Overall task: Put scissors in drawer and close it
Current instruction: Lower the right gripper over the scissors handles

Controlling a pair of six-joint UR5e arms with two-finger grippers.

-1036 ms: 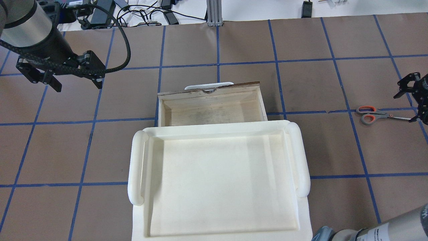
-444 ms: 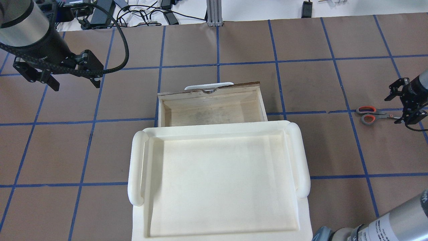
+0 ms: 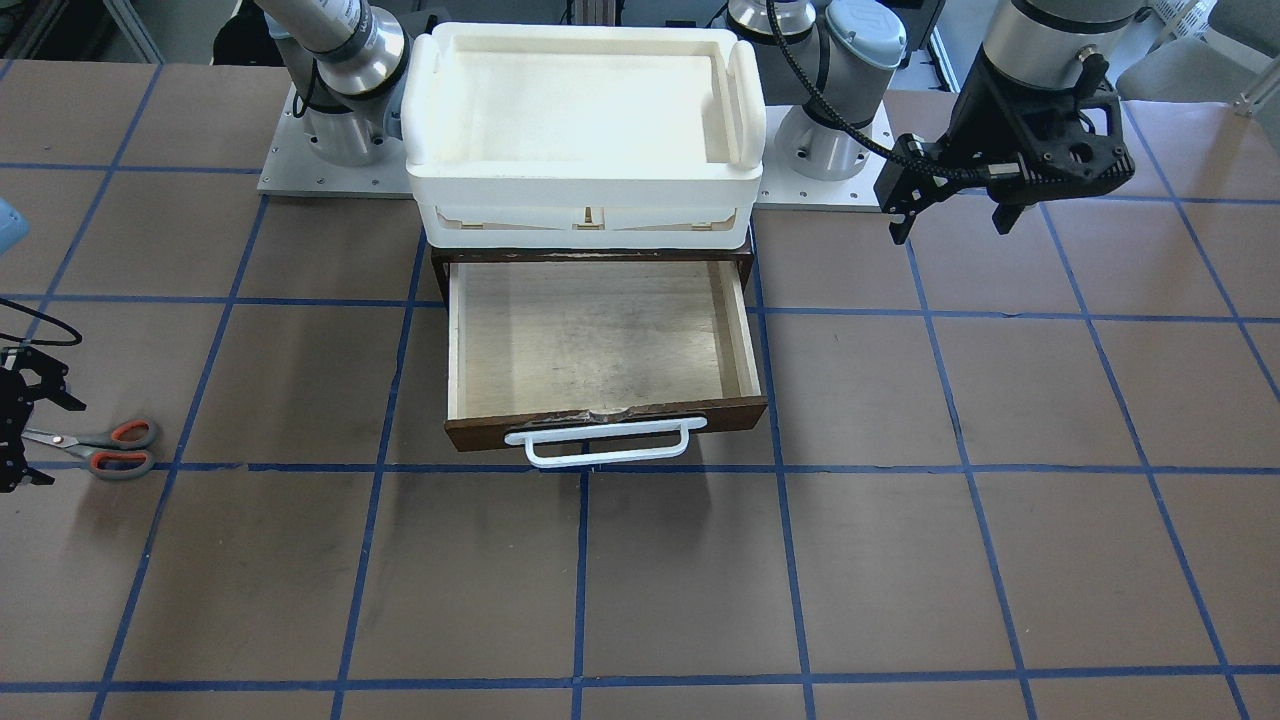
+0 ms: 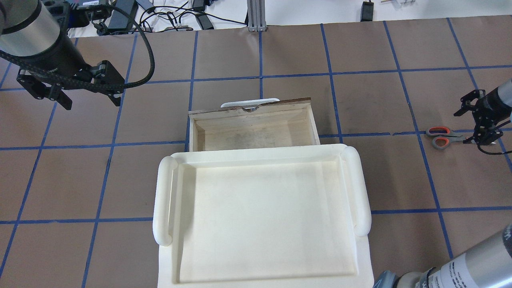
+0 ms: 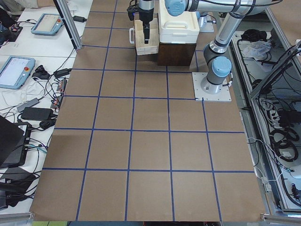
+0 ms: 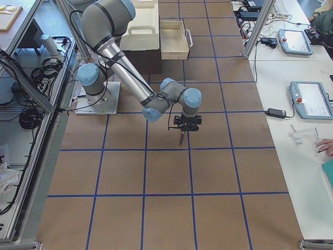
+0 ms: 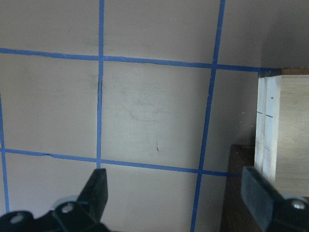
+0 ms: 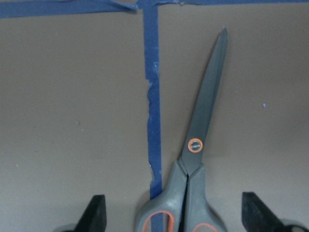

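The scissors (image 4: pixel 442 137) lie flat on the table at the far right, grey handles lined orange-red pointing toward the drawer; they also show in the front view (image 3: pixel 105 449). My right gripper (image 4: pixel 470 127) is open and hovers over their blades. In the right wrist view the scissors (image 8: pixel 200 145) lie between the two fingertips (image 8: pixel 96 212) without touching them. The drawer (image 4: pixel 252 130) stands open and empty, with its white bar handle (image 3: pixel 600 441) facing away from me. My left gripper (image 4: pixel 91 102) is open and empty above the table, left of the drawer.
A white foam-like tray (image 4: pixel 166 200) sits on top of the dark cabinet, just behind the open drawer. Blue tape lines grid the brown table. Cables and power bricks (image 4: pixel 120 14) lie beyond the far edge. The drawer's side (image 7: pixel 282 125) shows in the left wrist view.
My right gripper has moved left along the scissors, from over the blade tips toward the handles. My left gripper shifted only slightly. The scissors have not moved.
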